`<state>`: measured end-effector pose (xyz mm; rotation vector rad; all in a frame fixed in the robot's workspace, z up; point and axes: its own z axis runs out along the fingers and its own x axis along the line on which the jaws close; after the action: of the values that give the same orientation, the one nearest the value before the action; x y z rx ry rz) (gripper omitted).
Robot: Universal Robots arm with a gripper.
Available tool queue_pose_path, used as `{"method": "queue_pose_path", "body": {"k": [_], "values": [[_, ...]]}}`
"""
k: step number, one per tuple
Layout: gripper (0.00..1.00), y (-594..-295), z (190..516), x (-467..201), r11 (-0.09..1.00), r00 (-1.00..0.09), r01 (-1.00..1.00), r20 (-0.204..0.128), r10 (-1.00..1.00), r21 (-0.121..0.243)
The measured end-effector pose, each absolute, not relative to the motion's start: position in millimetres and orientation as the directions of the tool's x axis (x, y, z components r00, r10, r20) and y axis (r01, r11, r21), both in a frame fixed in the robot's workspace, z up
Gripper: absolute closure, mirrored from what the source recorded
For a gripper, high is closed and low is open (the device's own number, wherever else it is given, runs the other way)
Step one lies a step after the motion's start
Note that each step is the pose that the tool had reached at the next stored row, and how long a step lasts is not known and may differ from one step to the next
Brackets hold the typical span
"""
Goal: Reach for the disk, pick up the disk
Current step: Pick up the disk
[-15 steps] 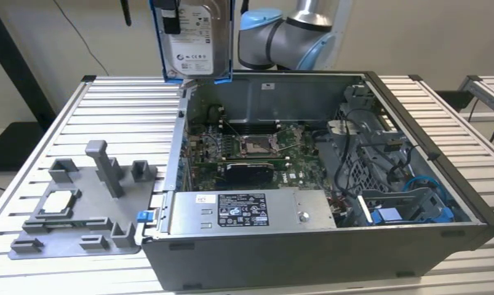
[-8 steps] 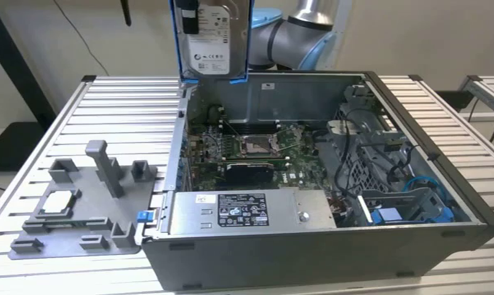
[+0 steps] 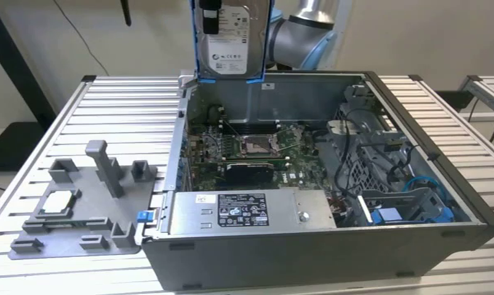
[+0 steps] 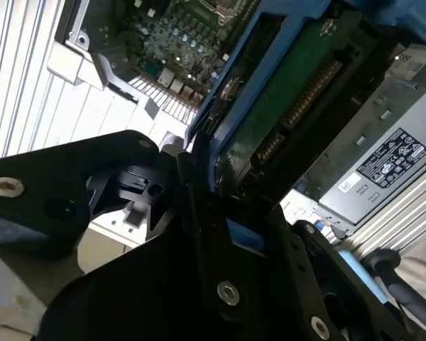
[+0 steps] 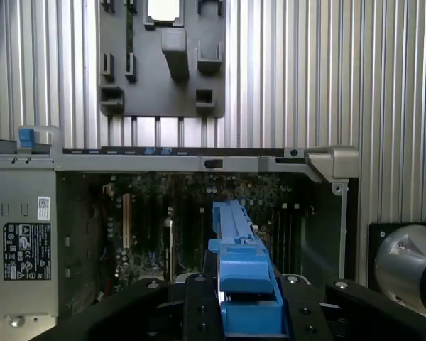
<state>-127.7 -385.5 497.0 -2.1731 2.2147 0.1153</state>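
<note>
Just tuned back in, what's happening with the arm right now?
The gripper is shut on the disk, gripping its blue frame. It holds the disk upright in the air over the far side of the open computer case. The case sits on the slatted table, next to a grey tray.

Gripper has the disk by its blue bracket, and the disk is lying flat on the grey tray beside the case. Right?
Not quite. The gripper does hold the disk by its blue bracket, but the disk is not on the grey tray. The exterior view shows it upright in the air above the open case.
</note>
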Motion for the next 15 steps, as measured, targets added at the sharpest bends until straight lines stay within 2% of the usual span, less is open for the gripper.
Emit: {"method": "queue_pose_path", "body": {"k": [15], "values": [[1.00,-385,497,-78,0.018,-0.020,-0.999,-0.079,-0.997,0.028]]}}
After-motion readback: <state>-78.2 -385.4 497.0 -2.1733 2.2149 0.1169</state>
